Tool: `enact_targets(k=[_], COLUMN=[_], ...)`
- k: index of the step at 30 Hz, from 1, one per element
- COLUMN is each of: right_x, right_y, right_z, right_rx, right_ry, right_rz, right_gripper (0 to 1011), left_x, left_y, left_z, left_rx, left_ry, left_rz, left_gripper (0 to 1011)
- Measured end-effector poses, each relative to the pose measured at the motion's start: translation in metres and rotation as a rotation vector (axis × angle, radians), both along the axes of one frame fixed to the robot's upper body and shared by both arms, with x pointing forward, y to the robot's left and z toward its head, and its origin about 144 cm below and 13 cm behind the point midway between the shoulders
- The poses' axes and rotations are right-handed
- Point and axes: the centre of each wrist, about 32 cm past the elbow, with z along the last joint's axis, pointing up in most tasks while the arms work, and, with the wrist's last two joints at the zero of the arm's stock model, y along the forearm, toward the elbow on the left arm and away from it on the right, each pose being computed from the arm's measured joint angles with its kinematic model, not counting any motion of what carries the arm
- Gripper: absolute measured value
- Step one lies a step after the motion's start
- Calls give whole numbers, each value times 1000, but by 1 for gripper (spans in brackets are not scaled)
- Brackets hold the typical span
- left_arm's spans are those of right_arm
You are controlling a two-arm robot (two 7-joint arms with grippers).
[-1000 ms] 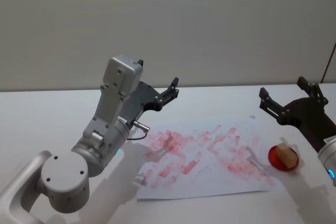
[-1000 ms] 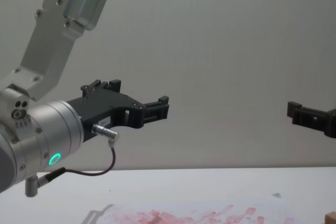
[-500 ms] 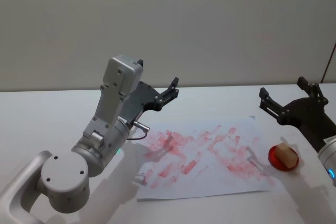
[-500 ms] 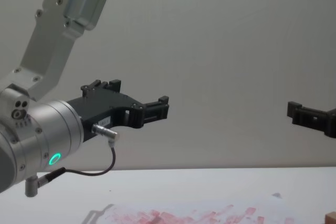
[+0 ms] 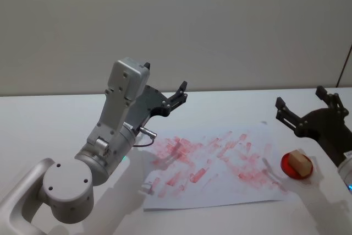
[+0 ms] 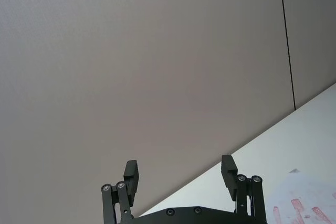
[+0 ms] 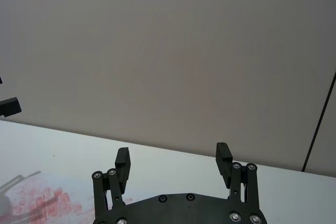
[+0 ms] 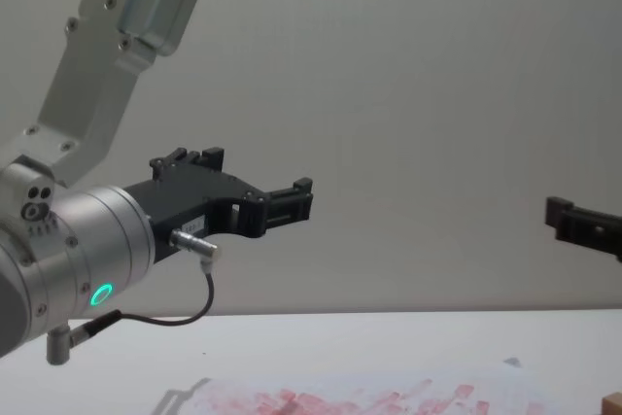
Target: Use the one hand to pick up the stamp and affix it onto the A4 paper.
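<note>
On a round red pad (image 5: 286,165) sits the squared wooden stamp (image 5: 298,160); right claw (image 5: 300,96) spread.

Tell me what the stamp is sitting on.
The stamp sits on a round red pad, which lies on the table at the A4 paper's right edge. The stamp covers the pad's middle and its own underside. The right gripper hovers open near it.

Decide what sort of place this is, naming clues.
Probably a robot test bench: a plain white tabletop against a bare grey wall, a white paper sheet crowded with red stamp prints, and a small wooden block stamp on a round red pad. Left gripper and right gripper hover open above.
</note>
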Motion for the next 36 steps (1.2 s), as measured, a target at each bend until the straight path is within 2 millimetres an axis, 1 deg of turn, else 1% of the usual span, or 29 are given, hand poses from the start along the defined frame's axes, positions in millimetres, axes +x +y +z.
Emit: enact_targets(k=[8, 14, 21, 28, 36], right_x=[-18, -36, -48, -53, -48], right_y=[-3, -6, -8, -9, -9], right_z=[-3, -7, -12, -15, -20], right_rx=[-7, -21, -37, -52, -67], right_ry=[27, 87, 162, 227, 290], right_rz=[-46, -103, -144, -154, -142], right_gripper=[1001, 1001, 1001, 1001, 1001], left_x=[0, 0, 0, 0, 0], left_y=[0, 0, 0, 0, 0], left_z=[0, 0, 0, 0, 0], left_rx=[0, 0, 0, 0, 0], left_ry=[0, 0, 0, 0, 0], left_rz=[0, 0, 0, 0, 0], left_gripper=[1001, 1001, 1001, 1001, 1001])
